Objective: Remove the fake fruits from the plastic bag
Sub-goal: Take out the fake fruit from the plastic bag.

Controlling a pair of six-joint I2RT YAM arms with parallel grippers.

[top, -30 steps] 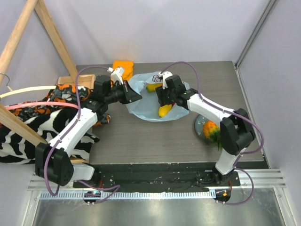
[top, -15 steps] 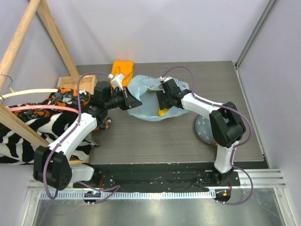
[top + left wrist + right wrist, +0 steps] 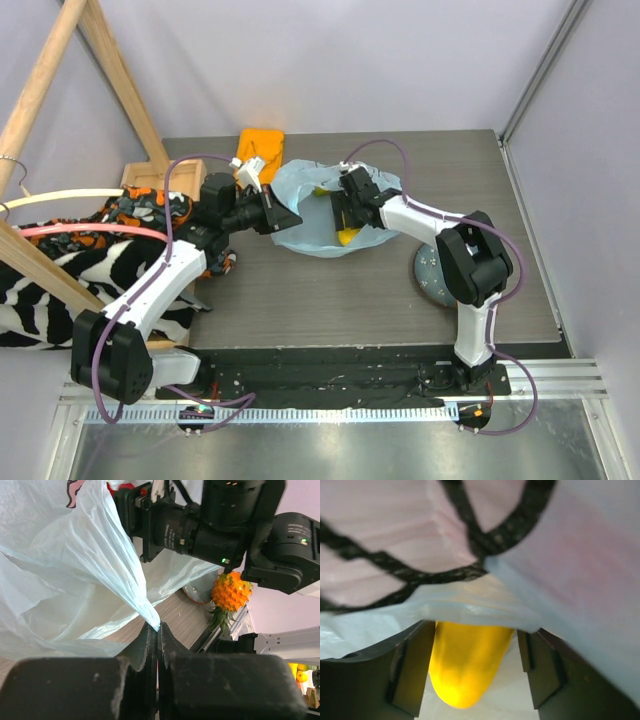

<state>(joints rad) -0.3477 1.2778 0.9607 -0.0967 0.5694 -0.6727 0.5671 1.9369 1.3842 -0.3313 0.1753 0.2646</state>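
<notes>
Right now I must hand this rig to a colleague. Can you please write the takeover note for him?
Left gripper: shut on the edge of the plastic bag.
Right gripper: open inside the bag, jaws on either side of a yellow fruit, not yet gripping it.
Done: the pineapple is outside the bag, by the plate.
Left: grip the yellow fruit, lift it out, then check the bag for more. Most of its inside is hidden.

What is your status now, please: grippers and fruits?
Left gripper shut on plastic bag edge. Right gripper open inside bag, straddling yellow fruit. Pineapple already out. Bag film lies around right gripper.
</notes>
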